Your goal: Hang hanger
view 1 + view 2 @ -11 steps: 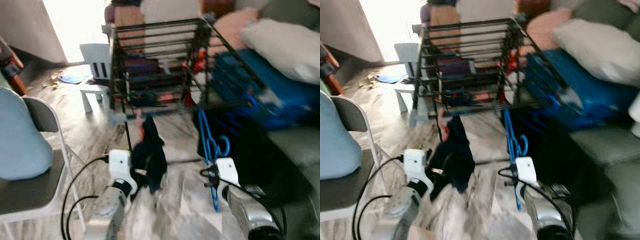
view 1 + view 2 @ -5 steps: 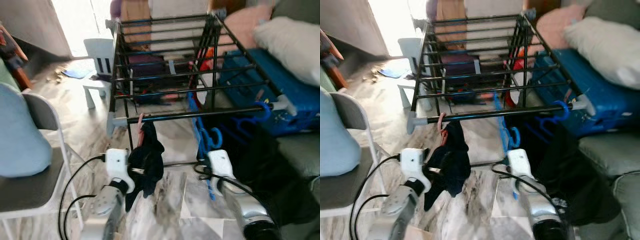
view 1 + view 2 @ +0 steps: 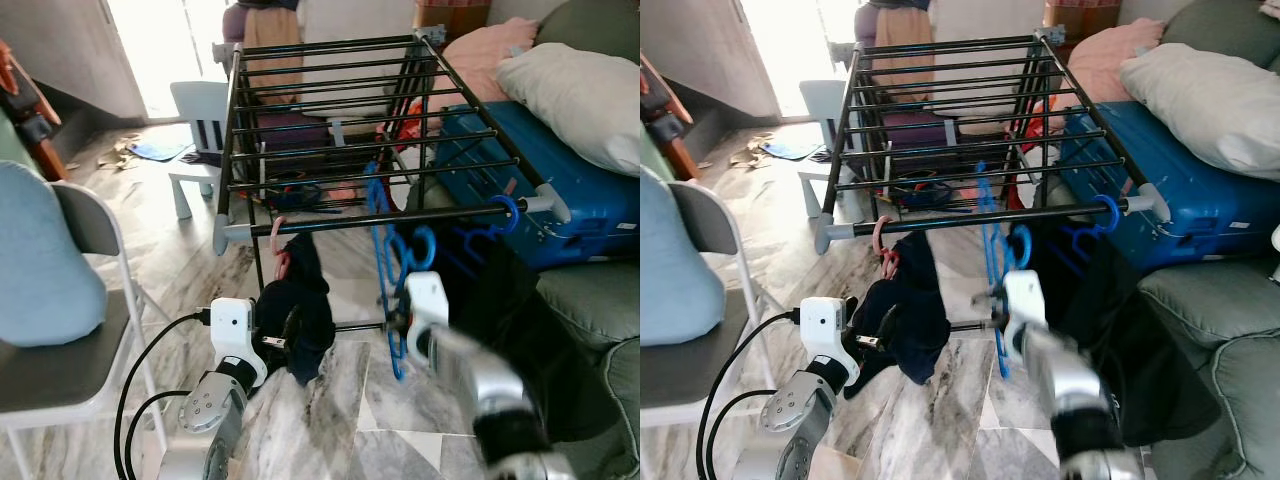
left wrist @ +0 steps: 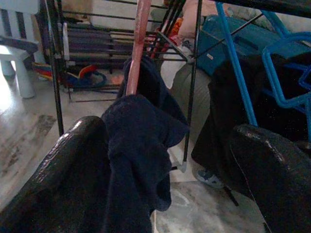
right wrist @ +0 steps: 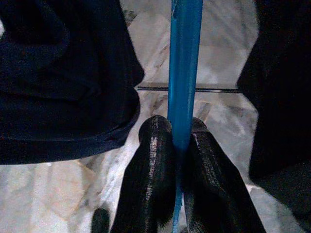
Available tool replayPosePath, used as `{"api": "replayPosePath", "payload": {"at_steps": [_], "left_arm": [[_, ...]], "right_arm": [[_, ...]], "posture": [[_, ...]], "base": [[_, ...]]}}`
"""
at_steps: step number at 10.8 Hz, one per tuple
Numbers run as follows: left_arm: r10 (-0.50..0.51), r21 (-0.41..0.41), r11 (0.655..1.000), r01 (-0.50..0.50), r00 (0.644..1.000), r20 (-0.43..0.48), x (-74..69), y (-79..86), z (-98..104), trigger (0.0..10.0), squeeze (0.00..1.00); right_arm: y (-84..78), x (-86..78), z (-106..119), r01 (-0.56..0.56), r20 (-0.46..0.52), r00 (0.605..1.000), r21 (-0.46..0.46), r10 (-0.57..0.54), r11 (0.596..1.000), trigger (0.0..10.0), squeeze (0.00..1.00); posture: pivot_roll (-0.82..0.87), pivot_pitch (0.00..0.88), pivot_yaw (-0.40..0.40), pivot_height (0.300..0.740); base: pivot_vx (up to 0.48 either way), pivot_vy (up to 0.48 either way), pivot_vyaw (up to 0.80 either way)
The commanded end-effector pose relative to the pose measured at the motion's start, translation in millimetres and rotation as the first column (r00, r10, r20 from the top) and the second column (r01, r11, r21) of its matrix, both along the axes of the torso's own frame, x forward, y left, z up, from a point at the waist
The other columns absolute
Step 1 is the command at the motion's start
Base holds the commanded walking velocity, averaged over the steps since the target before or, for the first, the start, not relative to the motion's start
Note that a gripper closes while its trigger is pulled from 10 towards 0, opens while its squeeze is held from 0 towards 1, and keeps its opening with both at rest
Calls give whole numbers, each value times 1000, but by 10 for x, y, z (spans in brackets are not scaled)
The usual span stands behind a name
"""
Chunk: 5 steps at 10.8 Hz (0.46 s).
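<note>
Marble floor [image 3: 340,420] underlies black rack [image 3: 330,100]; right end effector [image 5: 180,133] clamps blue hanger [image 5: 183,63].

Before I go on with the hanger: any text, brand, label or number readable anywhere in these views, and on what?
None can be read.
Blue suitcase: no legible brand or tag.
Black drying rack, blue hanger in the right gripper, pink hanger with the dark garment near the left gripper: no markings.
Litter on the floor: too small and blurred to tell.
</note>
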<state>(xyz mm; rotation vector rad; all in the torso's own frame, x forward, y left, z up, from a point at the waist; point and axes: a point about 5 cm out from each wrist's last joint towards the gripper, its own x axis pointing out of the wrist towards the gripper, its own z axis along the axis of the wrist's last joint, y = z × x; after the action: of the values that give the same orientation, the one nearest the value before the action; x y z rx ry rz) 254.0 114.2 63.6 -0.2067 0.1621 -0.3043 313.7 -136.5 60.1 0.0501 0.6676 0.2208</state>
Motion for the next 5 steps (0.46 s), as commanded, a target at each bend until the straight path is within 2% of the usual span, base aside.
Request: {"api": "replayPosePath", "payload": {"at_steps": [1, 3, 5], "left_arm": [[-12, 2, 1000, 12, 1000, 13, 13, 4, 40, 10000, 0], [-23, 1, 1000, 23, 1000, 3, 1, -13, 26, 10000, 0], [-33, 2, 999, 33, 999, -5, -8, -25, 23, 10000, 0]], "right_arm": [[-11, 58, 49, 17, -15, 1000, 24, -17, 1000, 10000, 0], [-33, 190, 113, 26, -49, 998, 5, -26, 1000, 10000, 0], [4, 262, 159, -18, -58, 998, -28, 16, 999, 10000, 0]], "posture": [[-73, 0, 39, 740], [-73, 0, 39, 740], [-67, 0, 32, 740]], "base": [[0, 0, 0], [0, 0, 0], [0, 0, 0]]}}
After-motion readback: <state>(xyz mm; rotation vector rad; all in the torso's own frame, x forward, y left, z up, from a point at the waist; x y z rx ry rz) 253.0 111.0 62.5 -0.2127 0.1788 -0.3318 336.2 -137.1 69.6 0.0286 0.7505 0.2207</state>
